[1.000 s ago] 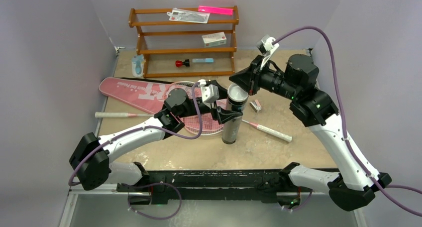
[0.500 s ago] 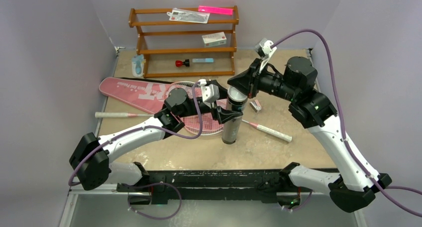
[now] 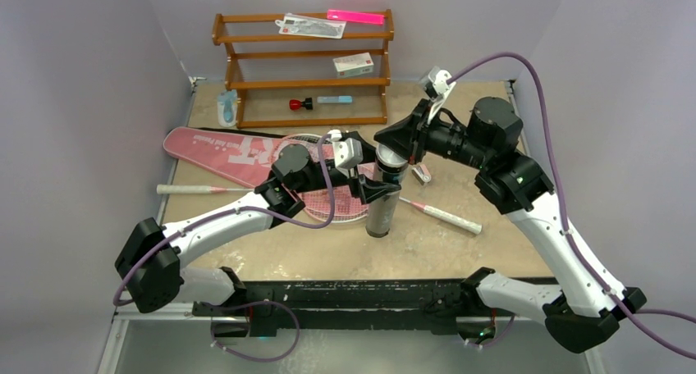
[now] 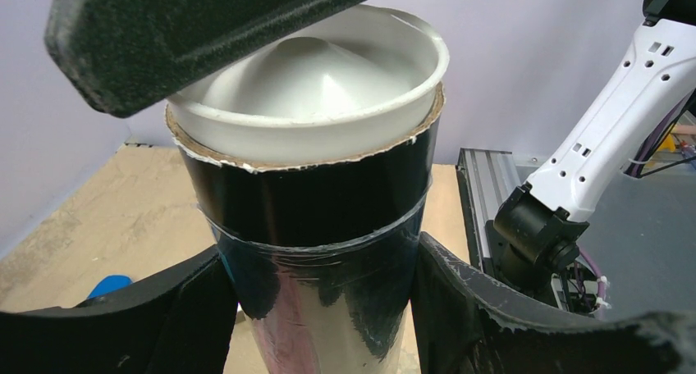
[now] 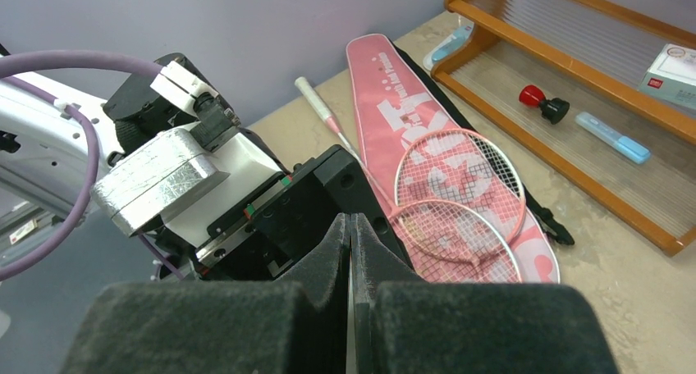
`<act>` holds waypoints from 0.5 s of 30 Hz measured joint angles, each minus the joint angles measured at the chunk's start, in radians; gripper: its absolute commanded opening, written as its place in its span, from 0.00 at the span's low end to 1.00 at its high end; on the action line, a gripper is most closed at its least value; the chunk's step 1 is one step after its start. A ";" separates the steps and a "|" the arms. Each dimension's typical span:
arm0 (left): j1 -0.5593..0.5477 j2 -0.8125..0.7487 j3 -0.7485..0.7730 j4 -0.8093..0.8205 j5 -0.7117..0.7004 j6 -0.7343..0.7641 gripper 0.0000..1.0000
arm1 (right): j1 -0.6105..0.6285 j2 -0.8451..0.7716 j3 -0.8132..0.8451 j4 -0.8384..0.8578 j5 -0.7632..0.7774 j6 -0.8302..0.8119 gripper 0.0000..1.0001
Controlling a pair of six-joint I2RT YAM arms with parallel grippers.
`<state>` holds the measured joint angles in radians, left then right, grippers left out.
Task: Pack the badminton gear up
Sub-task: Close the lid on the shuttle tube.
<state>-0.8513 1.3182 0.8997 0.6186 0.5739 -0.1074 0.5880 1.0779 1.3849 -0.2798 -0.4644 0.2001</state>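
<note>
Left hand [image 3: 374,189] clamps the white-capped black tube [image 3: 379,215]; right hand [image 3: 391,137], fingers together, hovers above.

Right gripper [image 3: 387,138] blocking tube [image 3: 380,218] mouth, left gripper [image 3: 378,187] flanking its sides, tabletop [image 3: 328,255] nearer front apparently passable.

Tube [image 3: 381,216] upright mid-table, rackets [image 5: 460,181] on bag [image 3: 209,148] to its left, rack [image 3: 312,83] behind

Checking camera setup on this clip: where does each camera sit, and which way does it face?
Top external: above, behind the arms, looking down on the table; both arms show.
Left wrist: faces the tube side-on; its fingers flank it.
Right wrist: looks down past shut fingers at rackets, left arm.
Shared: tube in the first two.
</note>
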 measured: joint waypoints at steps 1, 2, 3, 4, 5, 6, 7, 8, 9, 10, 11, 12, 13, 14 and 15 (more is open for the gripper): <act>0.000 0.001 0.000 0.000 0.000 0.000 0.53 | 0.000 -0.002 -0.002 0.001 0.000 0.000 0.00; 0.000 0.002 0.002 0.000 0.000 0.000 0.53 | 0.000 -0.003 -0.004 0.002 0.000 0.000 0.00; 0.000 0.003 0.003 0.000 0.000 0.000 0.52 | 0.000 -0.005 -0.006 0.003 0.000 0.000 0.00; 0.000 0.005 0.005 0.000 0.000 0.000 0.53 | 0.000 -0.006 -0.008 0.004 0.000 0.000 0.00; 0.000 0.006 0.006 -0.001 0.001 0.000 0.53 | 0.000 -0.007 -0.009 0.005 0.000 0.000 0.00; 0.000 0.007 0.006 0.000 0.002 0.000 0.53 | 0.000 -0.008 -0.010 0.006 0.000 0.000 0.00; 0.000 0.007 0.006 0.000 0.002 0.000 0.53 | 0.000 -0.008 -0.011 0.007 0.000 0.001 0.00; 0.000 0.007 0.006 0.000 0.002 0.000 0.52 | 0.000 -0.007 -0.011 0.008 0.000 0.001 0.00; 0.000 0.007 0.006 -0.001 0.002 0.000 0.53 | 0.000 -0.007 -0.011 0.007 0.000 0.002 0.00; 0.000 0.007 0.006 0.000 0.002 0.000 0.52 | 0.000 -0.007 -0.011 0.007 0.000 0.002 0.00; 0.000 0.007 0.006 -0.001 0.002 0.000 0.52 | 0.000 -0.007 -0.011 0.007 0.000 0.003 0.00; 0.000 0.007 0.006 0.000 0.003 0.000 0.53 | 0.000 -0.007 -0.011 0.007 0.000 0.006 0.00; 0.000 0.007 0.006 0.000 0.003 0.000 0.52 | 0.000 -0.007 -0.012 0.008 0.000 0.009 0.00; 0.000 0.007 0.006 0.000 0.003 0.000 0.52 | 0.000 -0.008 -0.014 0.009 0.000 0.013 0.00; 0.000 0.007 0.006 0.000 0.003 0.000 0.52 | 0.000 -0.008 -0.015 0.010 0.000 0.018 0.00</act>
<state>-0.8513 1.3251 0.9062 0.6182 0.5770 -0.1078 0.5880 1.0702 1.3701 -0.2695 -0.4641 0.2176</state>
